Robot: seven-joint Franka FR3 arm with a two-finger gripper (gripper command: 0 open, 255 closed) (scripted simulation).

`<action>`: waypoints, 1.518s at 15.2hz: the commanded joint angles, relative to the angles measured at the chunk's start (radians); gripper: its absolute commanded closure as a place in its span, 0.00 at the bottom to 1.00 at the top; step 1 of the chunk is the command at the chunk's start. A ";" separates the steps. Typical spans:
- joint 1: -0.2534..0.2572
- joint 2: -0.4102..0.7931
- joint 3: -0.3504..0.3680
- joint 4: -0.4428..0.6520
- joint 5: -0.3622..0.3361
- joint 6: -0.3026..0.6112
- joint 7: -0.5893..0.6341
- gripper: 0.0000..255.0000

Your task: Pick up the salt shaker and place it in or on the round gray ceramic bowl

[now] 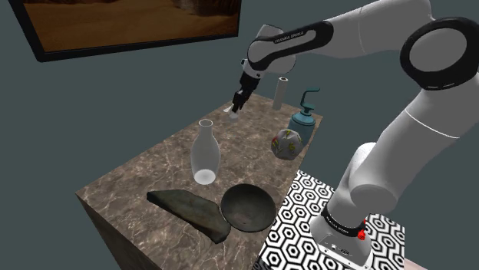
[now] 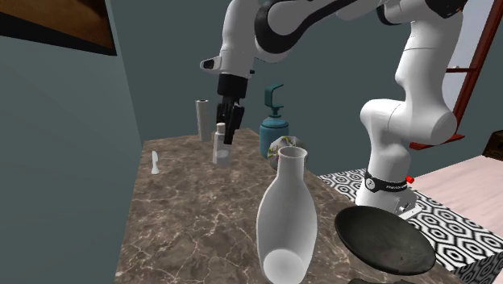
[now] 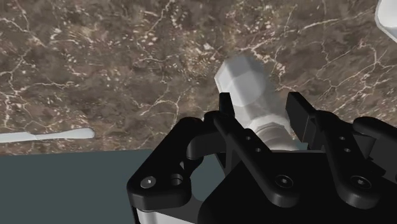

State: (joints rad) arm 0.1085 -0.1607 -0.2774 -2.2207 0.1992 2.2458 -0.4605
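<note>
The salt shaker, a pale faceted-capped piece, sits between the jaws of the gripper, which are still open around its body just below the cap. It lies a little askew to the fingers in the wrist view. In the shoulder view it is at the far end of the marble counter, near the edge. I cannot tell for sure whether its base is clear of the stone.

With the jaws still open, the grasp is not yet made and closing the jaws on the shaker is the step in hand. The round dark gray bowl waits well apart at the near end of the counter, beside the stand, with a dark wedge-shaped slab just next to it.

Between shaker and bowl stand a tall white bottle on one side and a patterned ball with a teal soap dispenser on the other. Once the jaws have closed, the next move probably calls for a clean lift first, high enough to pass the bottle's neck. Then the arm would travel back toward the stand through that gap and lower over the bowl's middle before the jaws release.
</note>
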 commanded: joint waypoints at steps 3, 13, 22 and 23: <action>0.011 -0.139 0.052 -0.144 -0.043 0.023 0.090 1.00; 0.045 -0.464 0.224 -0.417 -0.061 0.000 0.313 1.00; 0.141 -0.726 0.406 -0.566 0.017 -0.088 0.529 1.00; 0.157 -0.751 0.429 -0.576 0.030 -0.100 0.555 1.00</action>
State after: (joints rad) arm 0.2514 -0.8866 0.1304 -2.7893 0.2178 2.1610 0.0674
